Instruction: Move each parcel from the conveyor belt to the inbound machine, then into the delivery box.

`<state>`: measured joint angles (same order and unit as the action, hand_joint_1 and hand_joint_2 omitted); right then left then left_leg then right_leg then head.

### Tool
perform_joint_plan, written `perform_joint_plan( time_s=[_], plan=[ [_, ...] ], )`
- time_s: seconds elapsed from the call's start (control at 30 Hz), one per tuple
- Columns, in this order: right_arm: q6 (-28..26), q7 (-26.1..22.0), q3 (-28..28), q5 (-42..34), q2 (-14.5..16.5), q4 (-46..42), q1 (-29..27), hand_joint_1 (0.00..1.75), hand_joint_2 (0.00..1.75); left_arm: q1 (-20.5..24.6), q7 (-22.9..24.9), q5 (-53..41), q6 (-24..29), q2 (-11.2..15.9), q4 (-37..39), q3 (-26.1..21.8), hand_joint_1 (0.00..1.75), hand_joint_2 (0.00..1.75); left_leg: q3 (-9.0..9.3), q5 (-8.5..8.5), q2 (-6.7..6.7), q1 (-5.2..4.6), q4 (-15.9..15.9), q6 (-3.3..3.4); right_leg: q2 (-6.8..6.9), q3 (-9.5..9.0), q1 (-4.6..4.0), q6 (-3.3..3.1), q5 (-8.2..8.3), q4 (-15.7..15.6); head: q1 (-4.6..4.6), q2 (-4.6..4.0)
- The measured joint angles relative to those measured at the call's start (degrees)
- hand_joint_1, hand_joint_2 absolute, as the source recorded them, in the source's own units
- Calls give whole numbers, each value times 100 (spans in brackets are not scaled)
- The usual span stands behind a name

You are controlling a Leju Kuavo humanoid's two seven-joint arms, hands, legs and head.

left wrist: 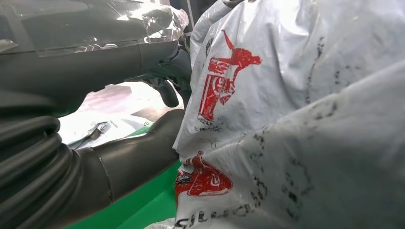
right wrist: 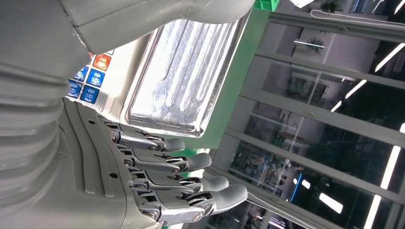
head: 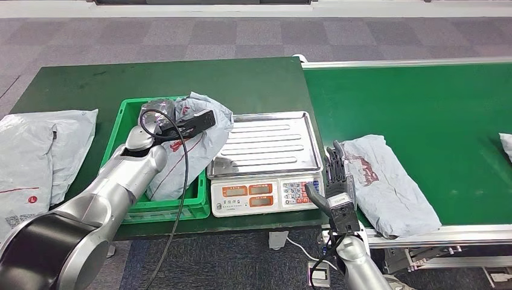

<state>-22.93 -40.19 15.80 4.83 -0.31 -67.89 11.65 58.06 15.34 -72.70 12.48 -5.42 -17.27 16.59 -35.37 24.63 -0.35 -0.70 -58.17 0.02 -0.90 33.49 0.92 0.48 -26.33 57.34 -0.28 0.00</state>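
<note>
Far left of the dark green tabletop (head: 78,84): two flat grey mailer bags (head: 36,151), a red line and a small round red mark on the nearer one, print too small to read. Next, green crate (head: 118,142) holding a crumpled grey parcel (head: 193,151) with red print. My left hand (head: 190,124) is over that crate; my fingers (left wrist: 167,93) press against the parcel's plastic, whether they really grip it I can't tell. My left wrist view gets the red logo close up, a figure-like drawing with smeared black letters under it, not readable; the head view gives just a red smudge there. Middle: weighing scale (head: 265,196) with bare steel tray (head: 272,142), orange displays, blue and white keys. My right wrist view has orange and blue keys with white characters, too blurred to read. My right hand (head: 338,187) is at the scale's right edge, fingers (right wrist: 191,164) straight, apart, holding nothing. Right: second grey parcel (head: 386,181), dark red print, lies on the green conveyor belt (head: 422,103) just beside my right hand. A white bag corner (head: 506,145) is at the far right edge.
</note>
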Motion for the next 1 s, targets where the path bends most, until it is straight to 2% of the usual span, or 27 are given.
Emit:
perform_joint_plan(
  time_s=[1.0],
  plan=[
    [0, 0, 0, 0, 0, -15, -2, 0, 175, 0, 0, 0, 0, -4, 9, 0, 175, 175, 0, 0, 0, 0, 0, 0, 0, 0, 0, 0, 0, 0, 0, 0]
  ],
)
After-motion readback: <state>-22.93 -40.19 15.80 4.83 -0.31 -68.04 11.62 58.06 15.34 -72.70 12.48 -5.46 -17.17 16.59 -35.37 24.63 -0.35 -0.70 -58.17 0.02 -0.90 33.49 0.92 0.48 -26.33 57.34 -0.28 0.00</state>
